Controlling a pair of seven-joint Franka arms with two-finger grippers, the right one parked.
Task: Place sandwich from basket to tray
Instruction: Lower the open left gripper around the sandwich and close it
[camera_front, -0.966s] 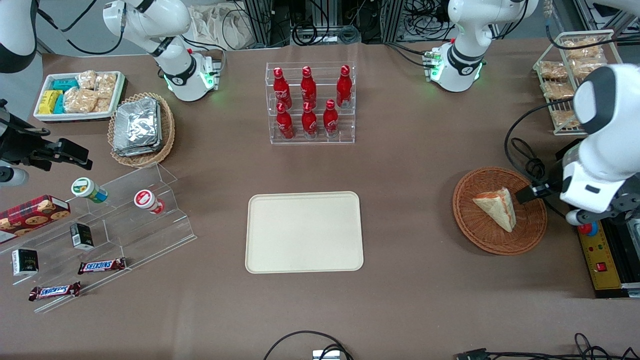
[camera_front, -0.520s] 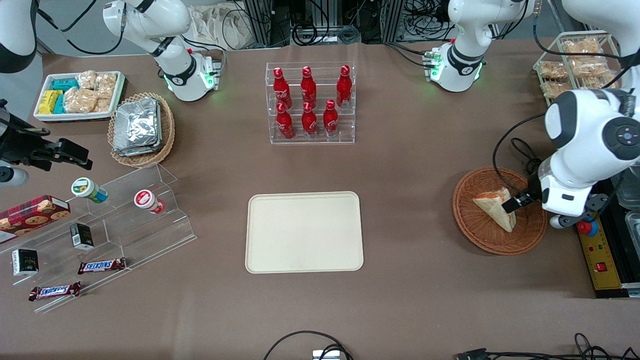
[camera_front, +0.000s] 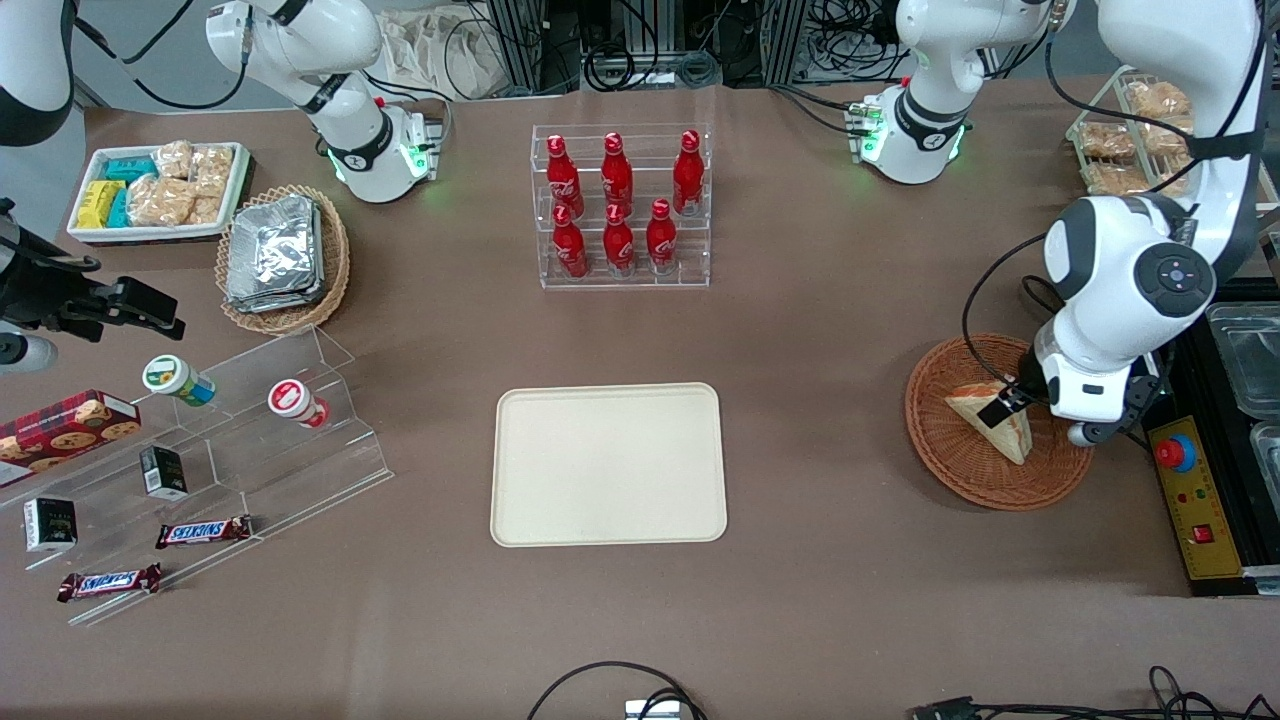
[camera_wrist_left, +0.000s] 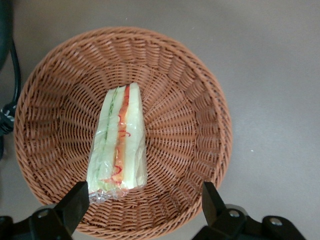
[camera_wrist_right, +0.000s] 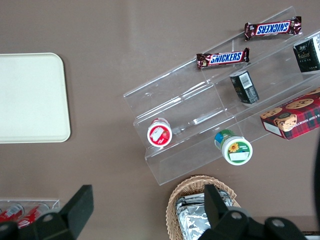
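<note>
Sandwich (camera_wrist_left: 118, 145), a clear-wrapped wedge with its red and green filling edge turned upward, lies in the round brown wicker basket (camera_wrist_left: 200, 100) at the working arm's end of the table, not yet lifted. Above it hangs the left gripper (camera_wrist_left: 145, 207), its two fingers spread wide with the wedge's broad end between them and nothing held. In the front view the gripper (camera_front: 1003, 408) sits over the sandwich (camera_front: 1000, 428), and the cream tray (camera_front: 608, 464) waits well apart, toward the middle of the table. The risks I would judge from here: the wrap looks slick and the bread soft, so a close on the wide end could squash the layers or let the film slide out of the grip. One finger stands close to the wedge's broad end, so coming down it could land on the bread or catch the weave and tip the basket (camera_front: 950, 450) or drag it along the table.
</note>
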